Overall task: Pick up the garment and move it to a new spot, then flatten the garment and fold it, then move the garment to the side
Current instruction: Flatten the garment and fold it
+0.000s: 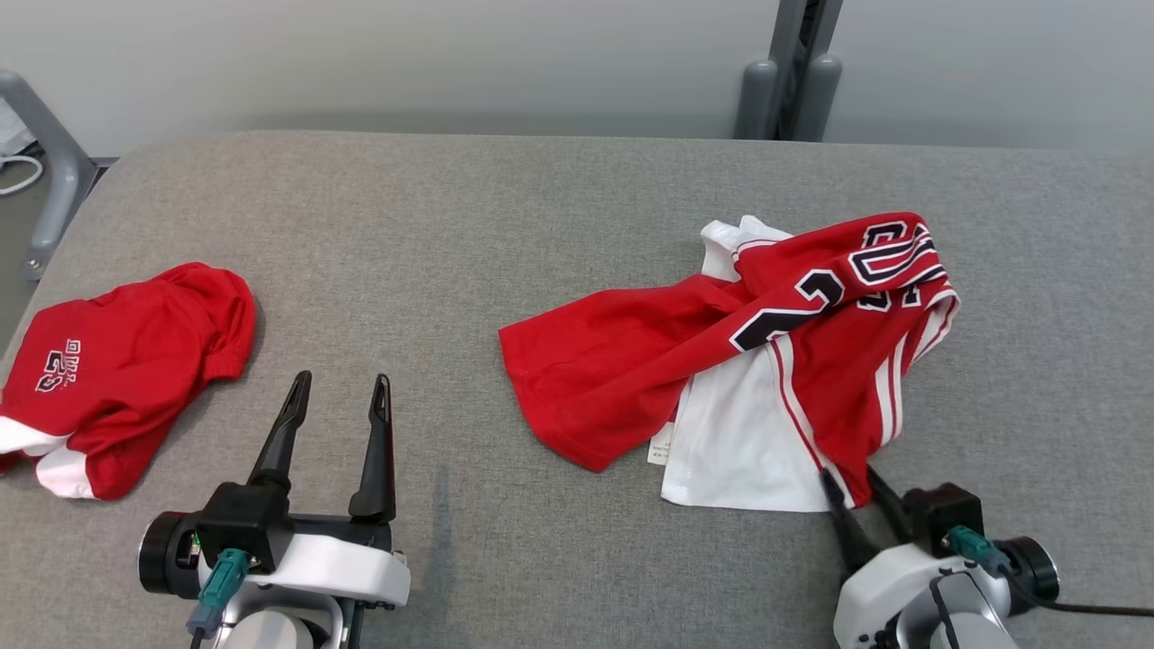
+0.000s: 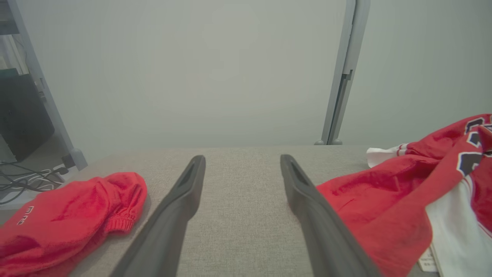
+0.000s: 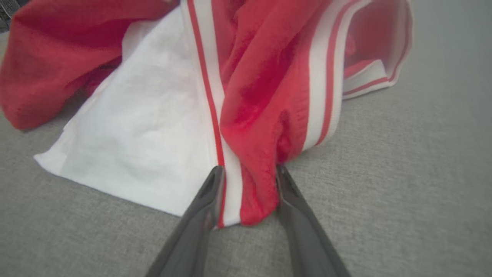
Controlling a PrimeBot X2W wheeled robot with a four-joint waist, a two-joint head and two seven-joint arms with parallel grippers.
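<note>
The red-and-white jersey (image 1: 631, 361) lies crumpled on the grey padded table (image 1: 541, 198). Bare surface runs beyond it to the far edge, and also along its left and right sides. At its near corner the right gripper (image 3: 248, 171) stands astride the striped hem, jaws partly apart, with cloth touching both fingers; whether it is firmly pinched I cannot tell. Well left of the jersey the left gripper (image 1: 343, 383) is spread wide and empty. Farther left, a small red garment (image 1: 126, 361) lies by the table's edge.
</note>
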